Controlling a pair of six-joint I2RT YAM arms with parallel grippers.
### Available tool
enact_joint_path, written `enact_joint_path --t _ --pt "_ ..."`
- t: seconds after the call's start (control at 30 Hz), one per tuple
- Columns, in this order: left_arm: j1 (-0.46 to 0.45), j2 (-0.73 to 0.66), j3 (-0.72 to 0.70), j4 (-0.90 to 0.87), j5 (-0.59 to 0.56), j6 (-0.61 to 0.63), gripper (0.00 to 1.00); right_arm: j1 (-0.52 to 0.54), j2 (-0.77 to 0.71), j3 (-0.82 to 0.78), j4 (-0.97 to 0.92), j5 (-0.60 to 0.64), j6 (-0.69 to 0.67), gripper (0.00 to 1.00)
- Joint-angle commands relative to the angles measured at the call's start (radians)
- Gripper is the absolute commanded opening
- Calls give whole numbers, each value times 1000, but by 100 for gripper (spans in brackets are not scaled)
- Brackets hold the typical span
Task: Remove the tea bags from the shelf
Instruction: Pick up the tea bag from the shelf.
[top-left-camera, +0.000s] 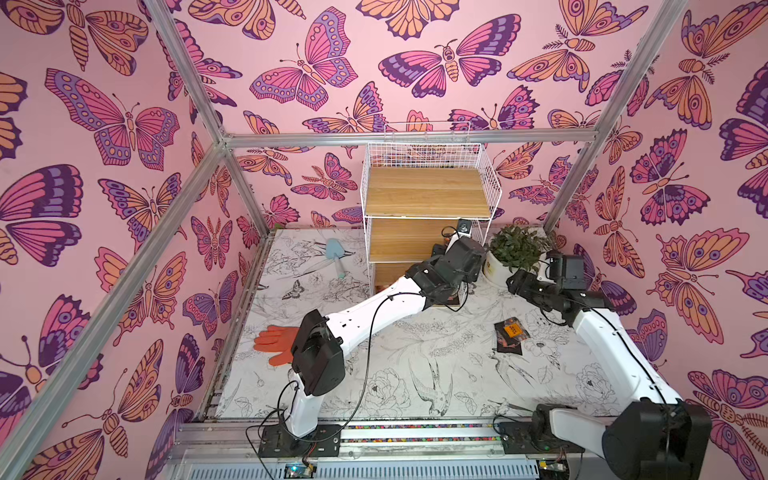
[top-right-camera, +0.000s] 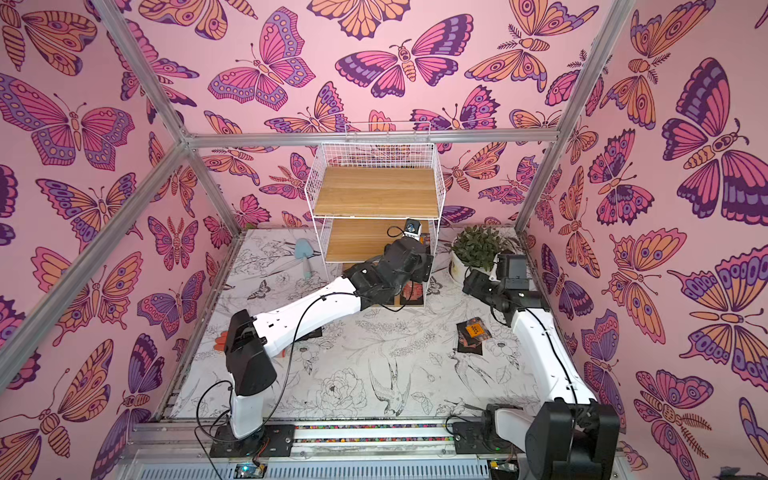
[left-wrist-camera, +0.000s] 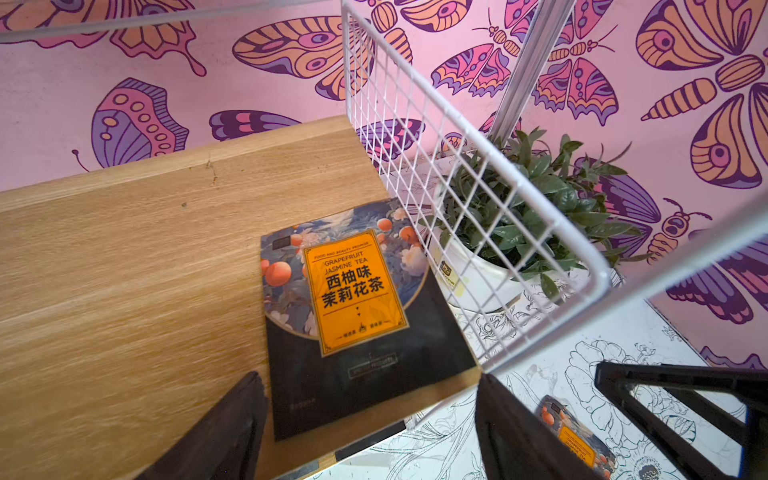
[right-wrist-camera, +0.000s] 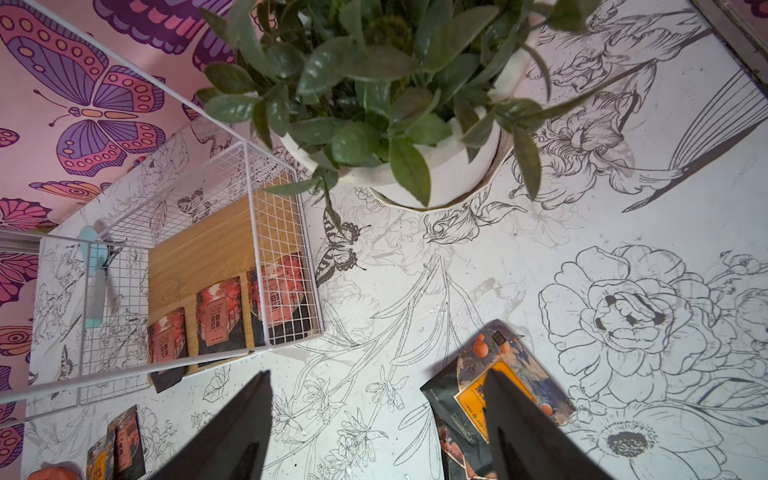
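Jaws apart, the left gripper (left-wrist-camera: 370, 386) reaches over the middle board of the shelf (top-left-camera: 428, 195) — one grapefruit jasmine tea bag (left-wrist-camera: 349, 299) lies there; the right gripper (right-wrist-camera: 378, 382) hovers, also apart.

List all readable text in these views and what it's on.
"FOOD AND BEAUTY PROMISE": orange label of the tea bag on the shelf.
"GRAPEFRUIT JASMINE TEA": same label.
"西柚味 茉莉花茶": same label.
Too blurred: red tea bags, plant pot sticker, that label's fine print.
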Motion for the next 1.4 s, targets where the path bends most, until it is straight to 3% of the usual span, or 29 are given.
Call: enact_joint_path --t 0.0,0.7,1.37 --pt "6 25 30 48 -25 13 82 -6 3 31 6 -9 -15 83" --pt "8 -1 -73 238 -79 46 81 -6 12 31 9 -15 -16 83" --pt "9 50 -36 105 -79 55 80 -7 15 34 6 -6 -15 83"
